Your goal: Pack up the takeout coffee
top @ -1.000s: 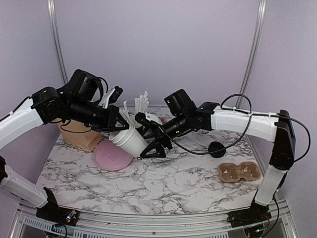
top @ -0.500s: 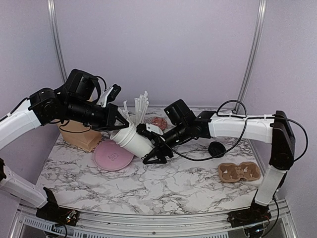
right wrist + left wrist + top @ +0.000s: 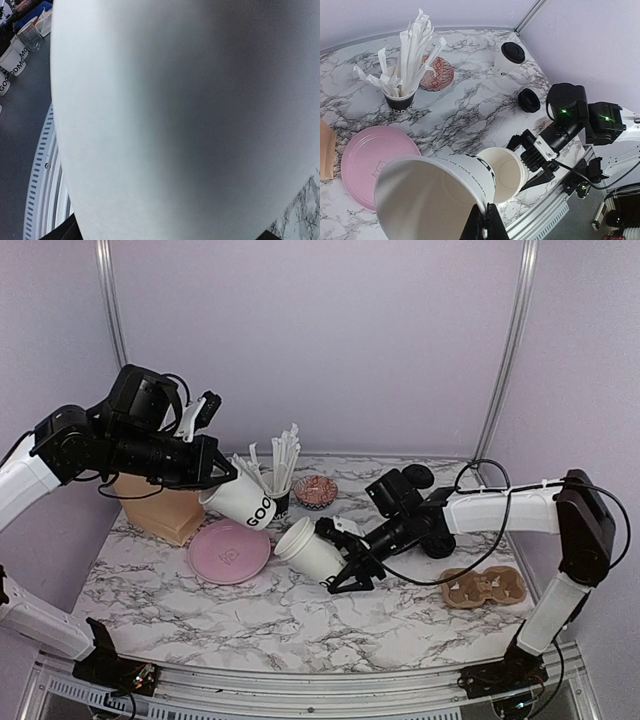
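The takeout coffee (image 3: 507, 59), a white cup with a black lid, stands at the table's far right; in the top view only its lid (image 3: 419, 476) shows behind the right arm. My left gripper (image 3: 486, 212) is shut on the rim of a lidless white cup (image 3: 427, 192) with black lettering. It holds that cup tilted in the air (image 3: 240, 502). My right gripper (image 3: 342, 558) is shut round a second lidless white cup (image 3: 308, 548), tilted low over the table, mouth toward the left. That cup (image 3: 175, 125) fills the right wrist view.
A pink plate (image 3: 228, 552) lies under the left cup. Behind it are a black cup of white straws (image 3: 278, 475), a red patterned bowl (image 3: 315, 490) and a brown paper bag (image 3: 160, 508). At right lie a brown cup carrier (image 3: 483, 587) and a loose black lid (image 3: 529, 100).
The two white cups were nested and have come apart. My right gripper closed on one and drew it right and down. My left arm pulled back left with the lettered cup.
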`<move>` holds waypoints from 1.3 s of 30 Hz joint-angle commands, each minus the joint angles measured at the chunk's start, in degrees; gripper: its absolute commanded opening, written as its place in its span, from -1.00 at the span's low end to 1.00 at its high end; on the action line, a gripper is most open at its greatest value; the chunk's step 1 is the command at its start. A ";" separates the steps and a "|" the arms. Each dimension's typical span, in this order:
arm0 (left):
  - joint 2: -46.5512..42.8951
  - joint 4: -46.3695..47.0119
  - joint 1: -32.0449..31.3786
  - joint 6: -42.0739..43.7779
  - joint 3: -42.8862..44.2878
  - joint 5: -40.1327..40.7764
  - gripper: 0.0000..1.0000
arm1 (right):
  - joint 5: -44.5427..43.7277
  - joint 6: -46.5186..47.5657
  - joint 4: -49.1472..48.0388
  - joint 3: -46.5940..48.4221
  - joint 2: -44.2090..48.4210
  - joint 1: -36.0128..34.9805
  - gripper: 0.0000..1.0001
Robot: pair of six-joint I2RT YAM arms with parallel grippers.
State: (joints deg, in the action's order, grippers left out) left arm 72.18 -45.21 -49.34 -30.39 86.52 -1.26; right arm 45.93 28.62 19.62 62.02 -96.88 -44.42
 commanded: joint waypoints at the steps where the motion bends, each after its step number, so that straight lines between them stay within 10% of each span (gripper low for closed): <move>1: 1.26 -8.51 -0.08 1.69 2.30 10.34 -1.00 | 5.30 1.31 -3.72 -1.39 2.52 2.29 0.46; 15: 15.16 -5.65 -11.10 7.32 -4.07 10.47 -1.00 | 13.46 2.07 -2.85 -4.17 15.57 17.87 0.46; 31: 38.81 0.22 -25.92 17.16 10.04 15.04 -1.00 | 17.69 -2.02 -6.53 -6.12 20.83 26.76 0.46; 39: 36.00 -0.04 -27.38 18.56 11.67 13.31 -0.16 | 17.70 -1.83 -7.94 -7.82 21.21 26.76 0.46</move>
State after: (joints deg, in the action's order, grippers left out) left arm 111.04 -45.23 -75.72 -13.32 95.35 12.97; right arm 62.50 26.79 13.47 54.33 -77.12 -18.02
